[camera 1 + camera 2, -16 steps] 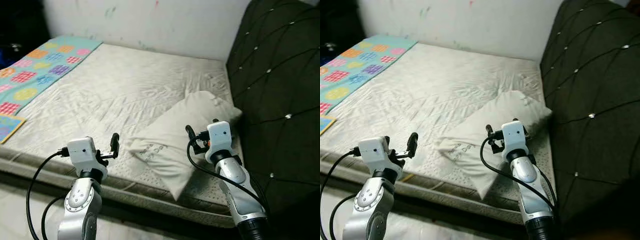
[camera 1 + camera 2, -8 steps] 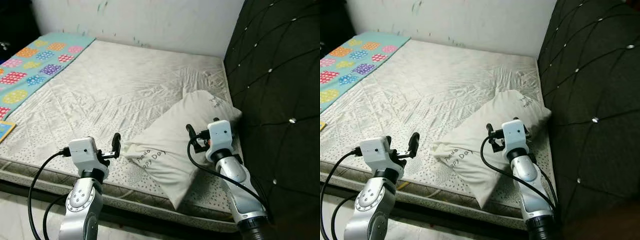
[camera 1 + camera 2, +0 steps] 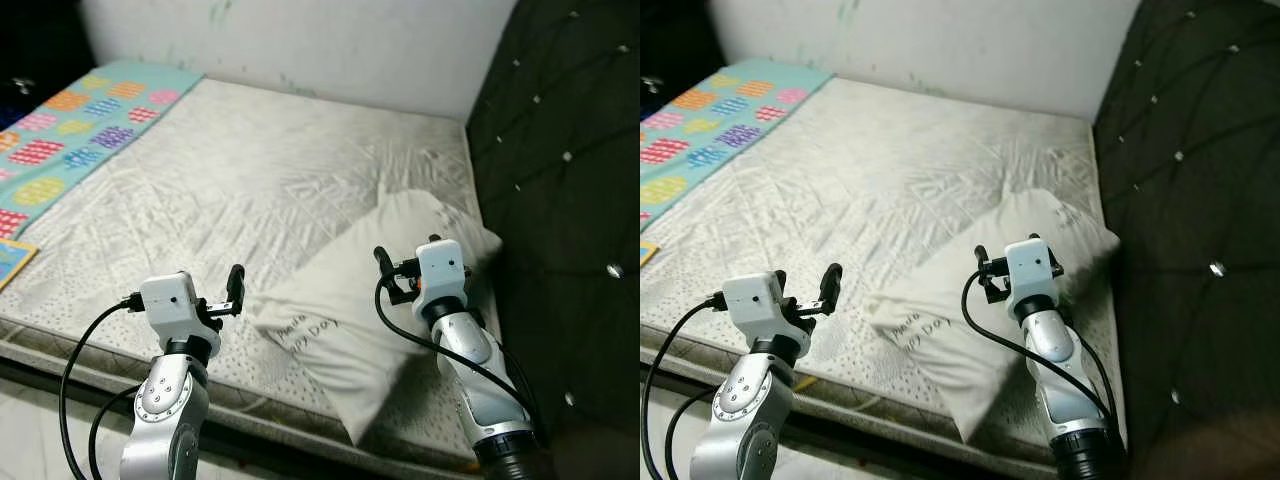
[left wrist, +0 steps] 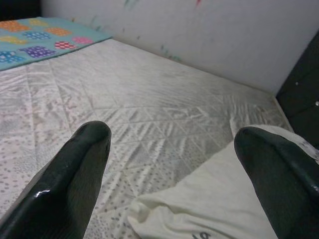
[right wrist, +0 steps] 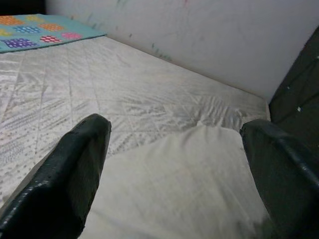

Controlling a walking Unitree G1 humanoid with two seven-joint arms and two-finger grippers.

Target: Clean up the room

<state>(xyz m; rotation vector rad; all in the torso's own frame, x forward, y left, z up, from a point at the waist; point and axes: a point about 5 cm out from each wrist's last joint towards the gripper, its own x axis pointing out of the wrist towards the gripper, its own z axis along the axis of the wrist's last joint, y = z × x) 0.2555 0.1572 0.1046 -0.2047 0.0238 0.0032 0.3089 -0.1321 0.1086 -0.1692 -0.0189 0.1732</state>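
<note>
Far left: patterned blanket [image 3: 75, 125] along the bed's left side, a coloured corner [image 3: 12, 262] near the front edge. Centre: bare quilted mattress [image 3: 250, 170], wide and open from blanket to pillow, bounded behind by the white wall [image 3: 330, 40]; front edge [image 3: 90, 350] running just below the arms. Left end effector [image 3: 232, 290] raised over the front edge, fingers [image 4: 65, 179] spread wide, holding nothing, just beside the pillow's near-left corner, not touching. Pillow [image 3: 350, 300], white with script lettering, lying diagonally on the bed's right half: far end close against the headboard, near corner overhanging the front edge. Right end effector [image 3: 383, 270] above the pillow's middle, fingers [image 5: 70, 174] likewise spread apart and empty; contact with the fabric not discernible. Far right: dark tufted headboard [image 3: 570, 200] closing off that side, only a narrow strip of mattress between pillow and headboard.
</note>
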